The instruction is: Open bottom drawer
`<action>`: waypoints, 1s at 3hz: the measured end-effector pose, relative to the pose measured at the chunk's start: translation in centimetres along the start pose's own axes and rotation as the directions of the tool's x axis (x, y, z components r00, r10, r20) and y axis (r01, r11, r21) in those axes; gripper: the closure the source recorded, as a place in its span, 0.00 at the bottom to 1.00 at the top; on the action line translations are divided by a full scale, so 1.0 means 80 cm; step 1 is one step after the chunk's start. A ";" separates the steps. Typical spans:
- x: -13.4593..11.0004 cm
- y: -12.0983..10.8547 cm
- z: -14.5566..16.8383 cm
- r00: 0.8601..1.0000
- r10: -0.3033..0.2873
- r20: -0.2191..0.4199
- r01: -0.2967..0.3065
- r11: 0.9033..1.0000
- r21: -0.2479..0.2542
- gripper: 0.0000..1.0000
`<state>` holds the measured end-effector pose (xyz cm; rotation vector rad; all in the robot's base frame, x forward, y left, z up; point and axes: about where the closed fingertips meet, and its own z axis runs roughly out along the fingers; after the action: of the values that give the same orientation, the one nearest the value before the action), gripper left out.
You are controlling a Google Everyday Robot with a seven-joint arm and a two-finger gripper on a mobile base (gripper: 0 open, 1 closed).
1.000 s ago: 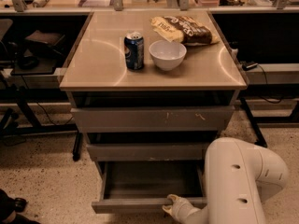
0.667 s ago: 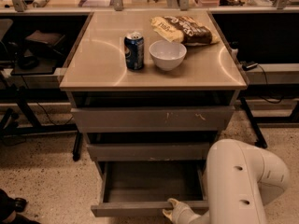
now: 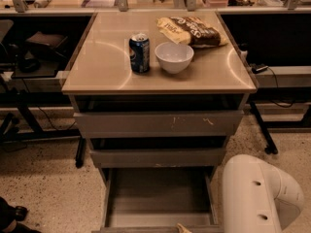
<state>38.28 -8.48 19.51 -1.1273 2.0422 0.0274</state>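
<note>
Pulling harder could tug the plain grey bottom drawer (image 3: 158, 198) off its rails, or shake the tan cabinet top (image 3: 102, 74) so the blue soda can (image 3: 139, 52) near its middle tips over. The drawer is lowest in the cabinet, slid far out, showing its shallow grey tray. The robot's tan gripper (image 3: 183, 228) is at the drawer's front edge. Only its tip shows, so I cannot tell if it is holding on.

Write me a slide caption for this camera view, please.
Bottom drawer stands open, gripper at its front edge; can, bowl and snack bag on the cabinet top.
</note>
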 end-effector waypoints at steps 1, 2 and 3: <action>0.005 0.026 -0.019 1.000 -0.002 0.013 0.002 1.000 0.009 1.00; 0.006 0.026 -0.020 1.000 -0.002 0.013 0.002 1.000 0.012 0.81; 0.006 0.026 -0.020 1.000 -0.002 0.013 0.002 1.000 0.012 0.58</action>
<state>35.63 -8.10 19.62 -1.1192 2.0266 0.0214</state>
